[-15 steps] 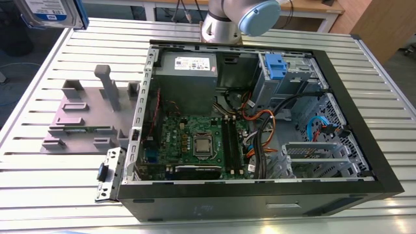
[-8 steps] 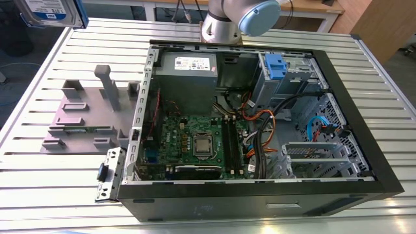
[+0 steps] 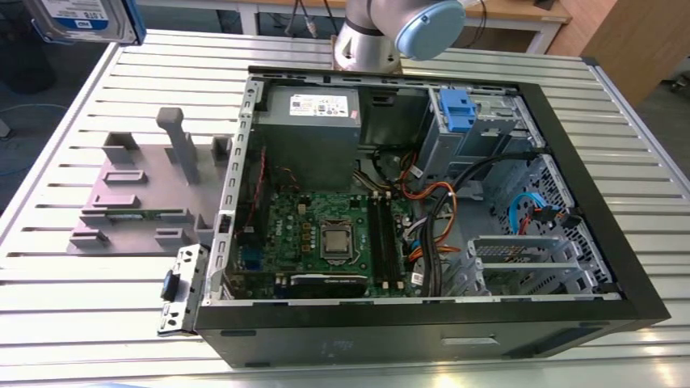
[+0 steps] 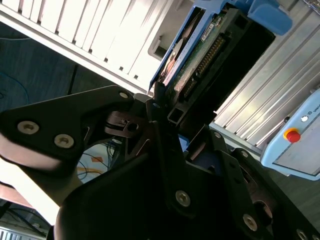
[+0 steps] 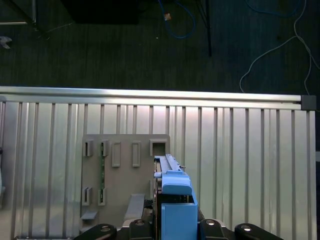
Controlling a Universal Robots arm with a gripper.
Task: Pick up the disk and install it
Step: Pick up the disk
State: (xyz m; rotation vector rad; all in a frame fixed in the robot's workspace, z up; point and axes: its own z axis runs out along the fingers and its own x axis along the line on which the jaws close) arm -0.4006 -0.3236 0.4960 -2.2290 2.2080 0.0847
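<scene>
High over the table's far corner, at the exterior view's left, hangs the disk (image 3: 81, 20), silver with a white-and-blue label and a blue bracket edge. In the second wrist view my gripper (image 4: 165, 112) is shut on the disk (image 4: 200, 55), which sticks out edge-on between the black fingers (image 4: 125, 125) with its circuit board and connector showing. In the first wrist view the disk's blue bracket (image 5: 175, 200) rises from my gripper (image 5: 172, 230), above the grey stand (image 5: 125, 175).
An open computer case (image 3: 603, 267) lies on the slatted metal table (image 3: 65, 323), with a motherboard (image 3: 323, 234), a grey power-supply box (image 3: 313, 133) and a drive bay holding a blue piece (image 3: 458, 109). The grey stand (image 3: 151, 190) sits beside the case. The arm's base (image 3: 367, 48) stands behind it.
</scene>
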